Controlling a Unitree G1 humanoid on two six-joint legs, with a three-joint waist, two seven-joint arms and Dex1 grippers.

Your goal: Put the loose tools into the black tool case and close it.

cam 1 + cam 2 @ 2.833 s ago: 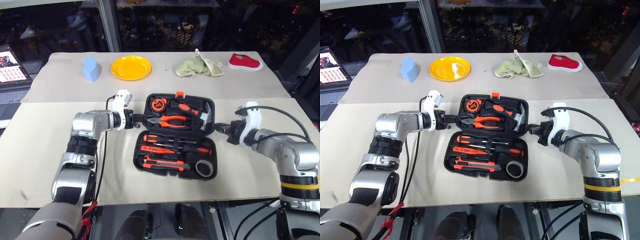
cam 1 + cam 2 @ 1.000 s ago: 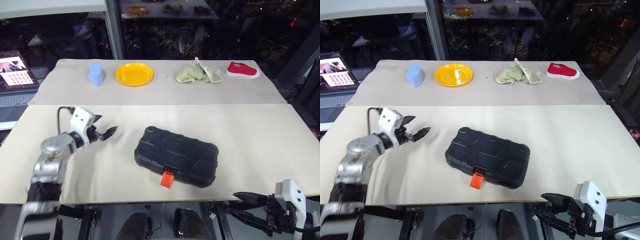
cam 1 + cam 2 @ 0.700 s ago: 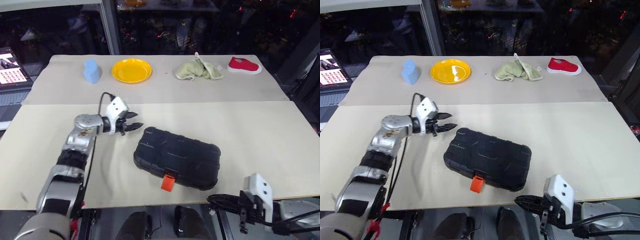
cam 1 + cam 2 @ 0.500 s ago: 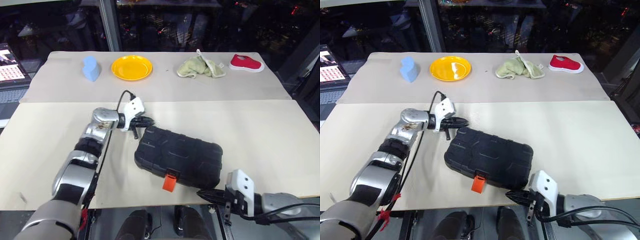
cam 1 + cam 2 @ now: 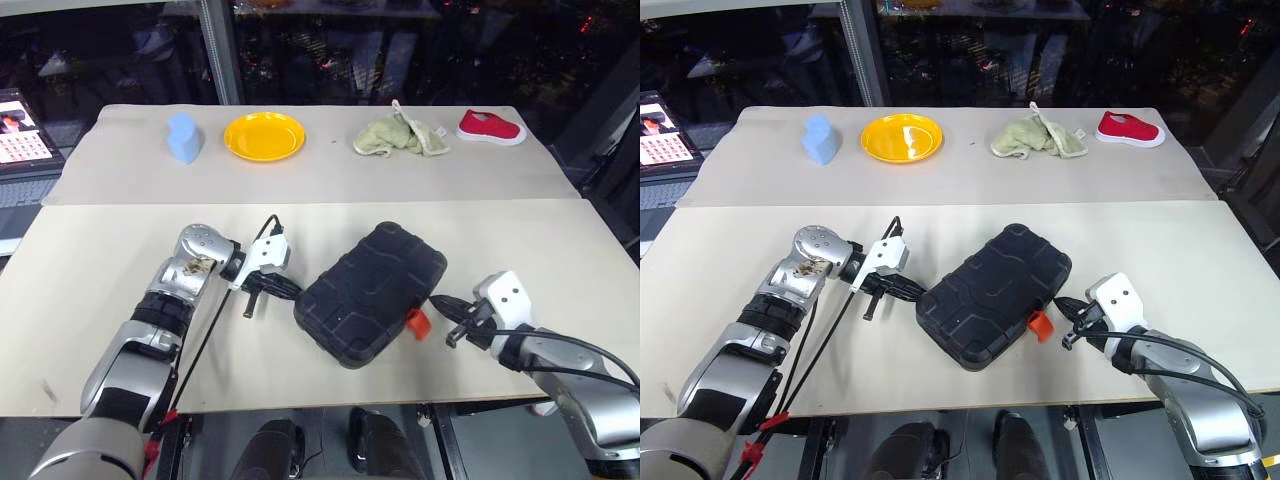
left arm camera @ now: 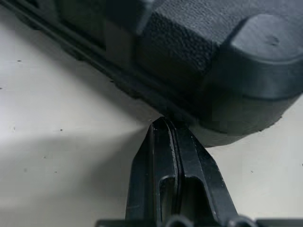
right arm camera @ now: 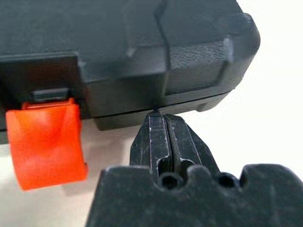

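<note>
The black tool case (image 5: 372,292) lies shut and turned diagonally at the middle of the table. Its orange latch (image 5: 417,323) sticks out of the edge that faces right. The loose tools are out of view. My left gripper (image 5: 292,293) is shut, and its tips (image 6: 163,122) press against the case's left edge. On the other side, my right gripper (image 5: 438,301) is also shut, with its tips (image 7: 156,115) at the seam of the case just beside the latch (image 7: 45,142). Neither gripper holds anything.
Along the far side of the table sit a blue block (image 5: 183,137), a yellow plate (image 5: 264,136), a green cloth (image 5: 400,135) and a red shoe (image 5: 491,127). A laptop (image 5: 22,140) stands off the table's left.
The case, open with tools at first, is shut and has swung round so its latch faces right. Both grippers have shut; the left moved right to the case, the right moved to beside the latch.
</note>
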